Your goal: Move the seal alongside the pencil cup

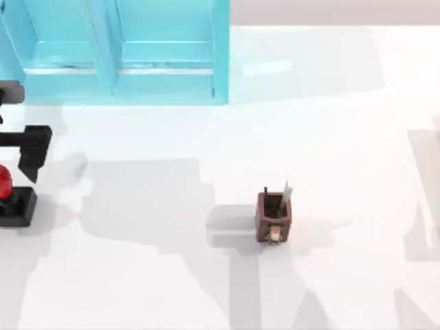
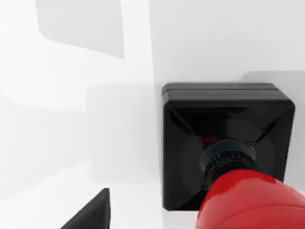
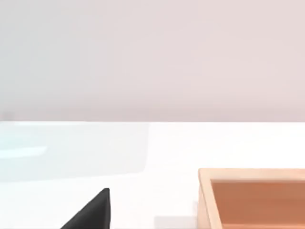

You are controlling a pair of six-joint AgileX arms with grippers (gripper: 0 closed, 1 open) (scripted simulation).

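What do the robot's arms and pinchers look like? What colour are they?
The left arm is matte black and blocky, made of flat, boxy pieces near the table's left edge. Its finger looks like a plain black wedge. The right arm's finger is a matching black wedge. No cables or markings are visible.

My left arm (image 1: pixel 27 144) hangs at the far left edge of the white table (image 1: pixel 172 275), black against it. Just below it stands the seal (image 1: pixel 12 199), its black square base on the table and its red knob partly cut by the left edge. The pencil cup (image 1: pixel 273 216) stands upright right of the middle, well apart from the seal, a small brown box with a grey and a dark pencil sticking up. A light blue cabinet (image 1: pixel 124 55) fills the far left corner.
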